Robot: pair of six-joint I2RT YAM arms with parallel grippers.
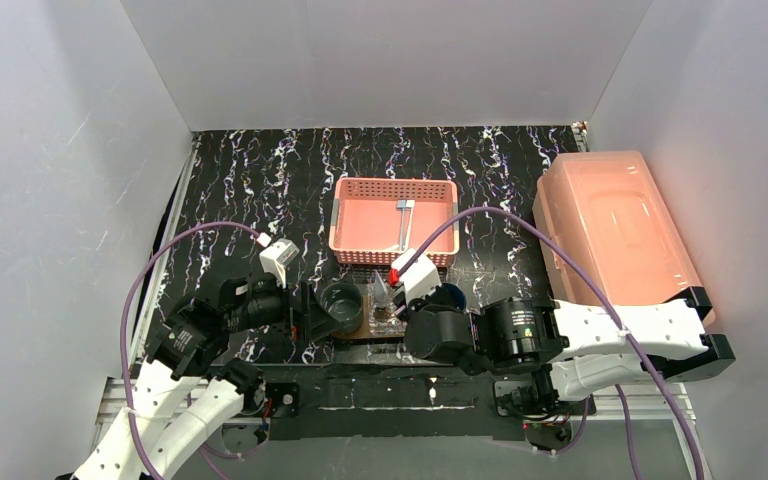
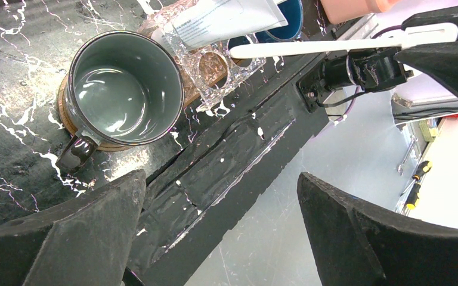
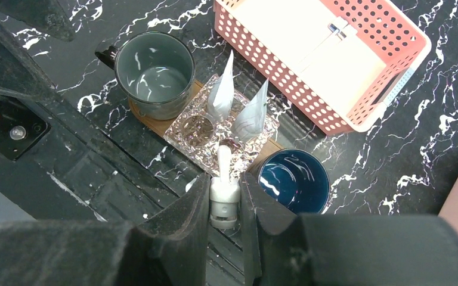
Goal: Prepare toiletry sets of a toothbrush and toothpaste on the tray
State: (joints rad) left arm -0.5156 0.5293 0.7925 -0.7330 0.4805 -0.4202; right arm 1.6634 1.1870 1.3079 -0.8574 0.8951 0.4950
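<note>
The dark wooden tray [image 1: 356, 337] lies at the table's near edge and carries a grey mug [image 1: 341, 306], a clear glass holder [image 1: 384, 318] and a blue mug [image 1: 451, 296]. In the right wrist view two toothpaste tubes [image 3: 220, 89] stand in the holder [image 3: 197, 132] between the grey mug [image 3: 155, 71] and the blue mug [image 3: 292, 182]. My right gripper [image 3: 224, 202] is shut on a white toothbrush [image 3: 222, 164], its tip at the holder. My left gripper [image 2: 220, 232] is open and empty beside the grey mug [image 2: 125, 89].
A pink perforated basket [image 1: 394, 255] behind the tray holds another toothbrush [image 1: 404, 222]. A large translucent pink lidded box [image 1: 615, 230] stands at the right. White walls enclose the table. The table's near edge [image 2: 226, 161] runs just beside the tray.
</note>
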